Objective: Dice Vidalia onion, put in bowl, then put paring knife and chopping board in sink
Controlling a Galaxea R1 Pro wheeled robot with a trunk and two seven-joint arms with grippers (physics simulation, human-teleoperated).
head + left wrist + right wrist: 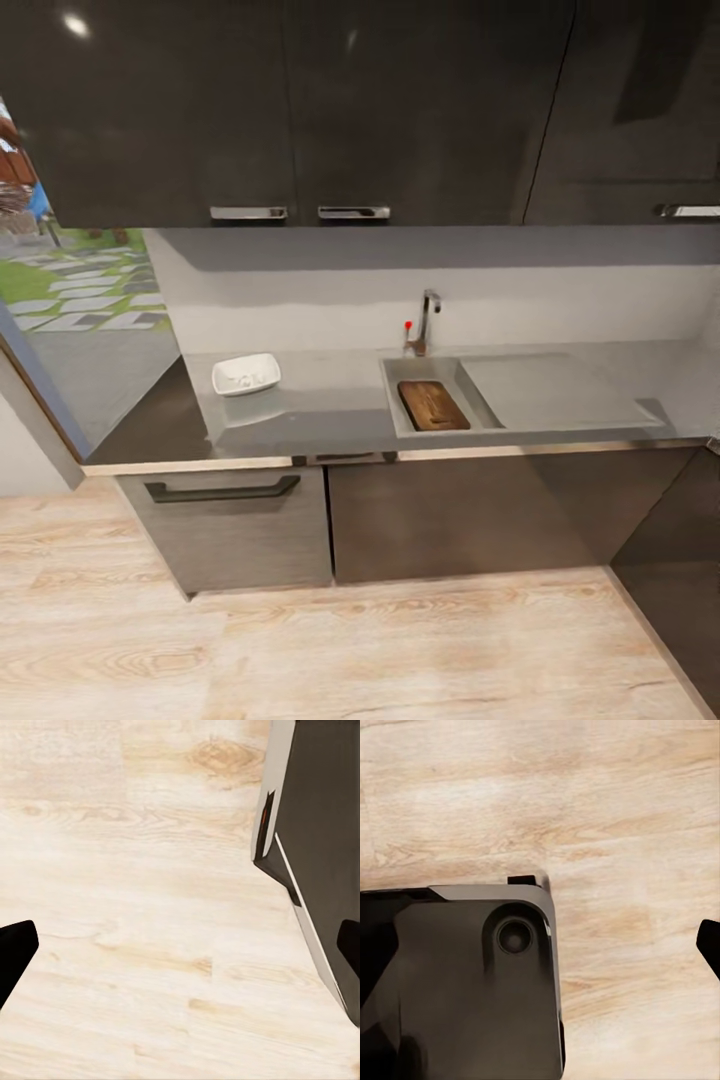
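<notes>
While the robot stood back from the table [320, 400], no arm reached over it, so I judged the task near its end. At left sat the bowl [246, 374], white, with faint specks inside that may have been diced onion; too small to tell. Right of it, the board [433, 405] lay inside the sink [395, 405] basin, below the tap [427, 320]. Knife not made out; possibly in the basin, unconfirmed. Next move, if any, called for checking the knife.

Left pincer [180, 960]: dark tips at opposite frame edges over the floor [150, 907], apart, empty. Right pincer: both tips [709, 945] seen, wide apart. Dark robot base [457, 982] sat beneath. Nothing blocked the approach.
</notes>
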